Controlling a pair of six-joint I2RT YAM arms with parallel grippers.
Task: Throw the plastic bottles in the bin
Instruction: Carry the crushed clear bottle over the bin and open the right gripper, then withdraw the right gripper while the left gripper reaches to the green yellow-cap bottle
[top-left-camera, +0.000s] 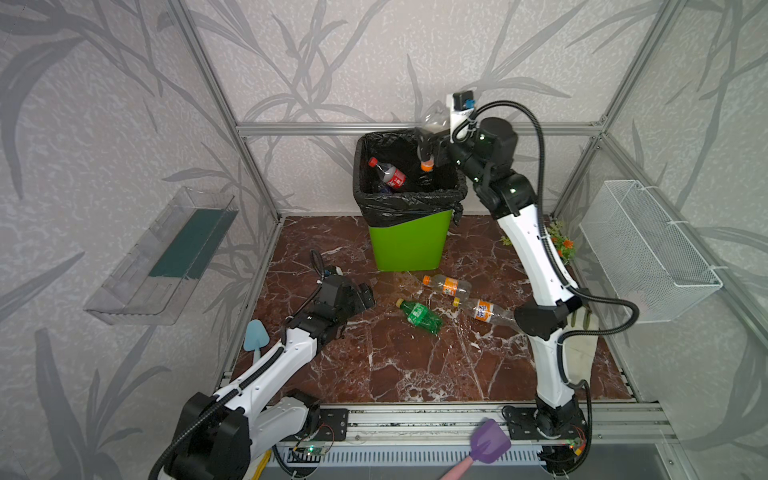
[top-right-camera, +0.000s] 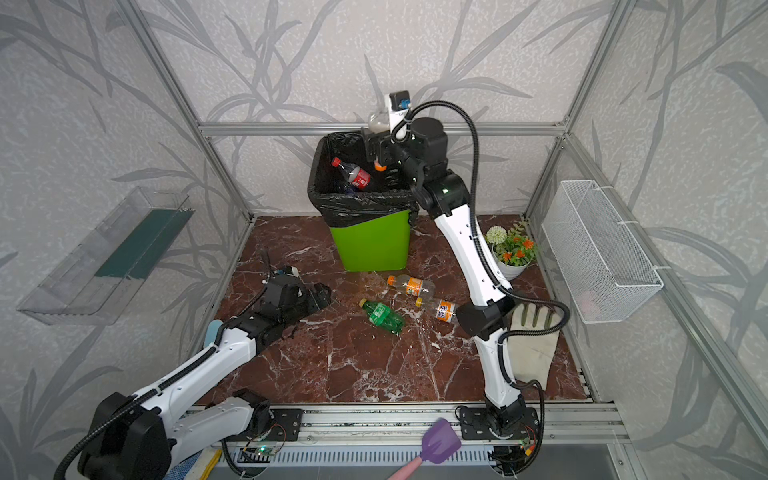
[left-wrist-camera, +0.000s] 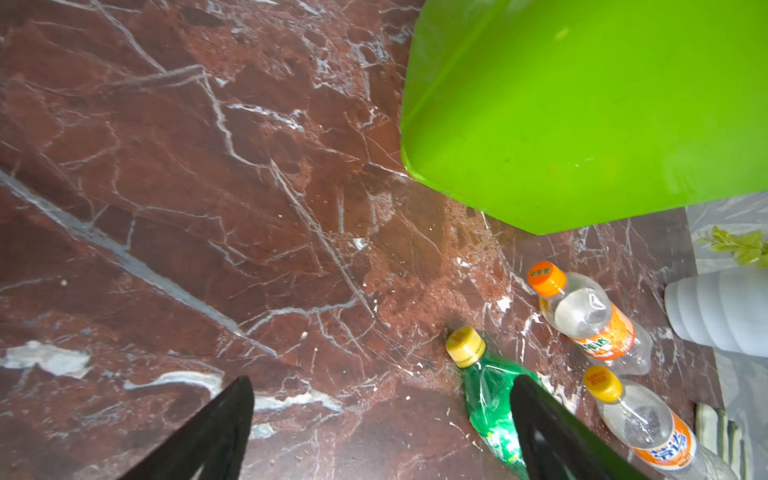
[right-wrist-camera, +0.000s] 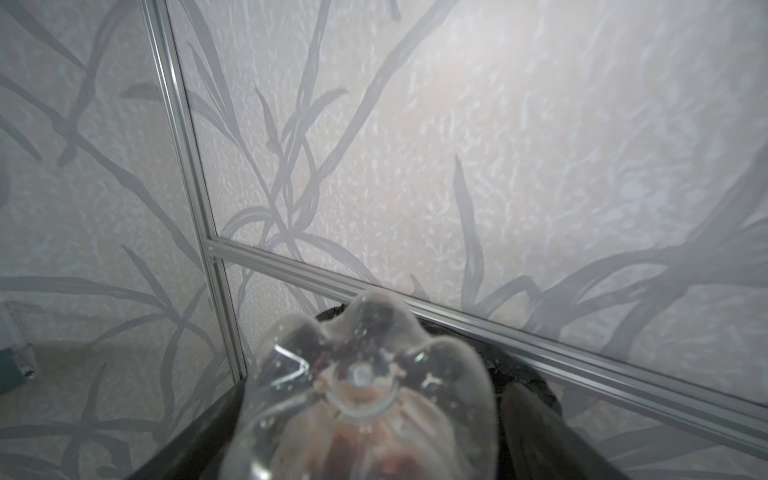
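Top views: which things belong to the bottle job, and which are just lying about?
Job: bin, red-label bottle inside it, orange-capped bottle above it, green bottle, two orange-label bottles.
Lying about: wire basket, clear tray, flower pot, glove, purple spatula, blue scoop.

Bin: tall, lime-green, black-bagged rim, stood upright at the back of the surface. Red-labelled bottle lay tilted inside. Orange-capped clear bottle hung cap-down over the opening (outline blurred). On their sides before the bin: green bottle, orange-labelled bottle with orange cap, orange-labelled bottle with yellow cap.
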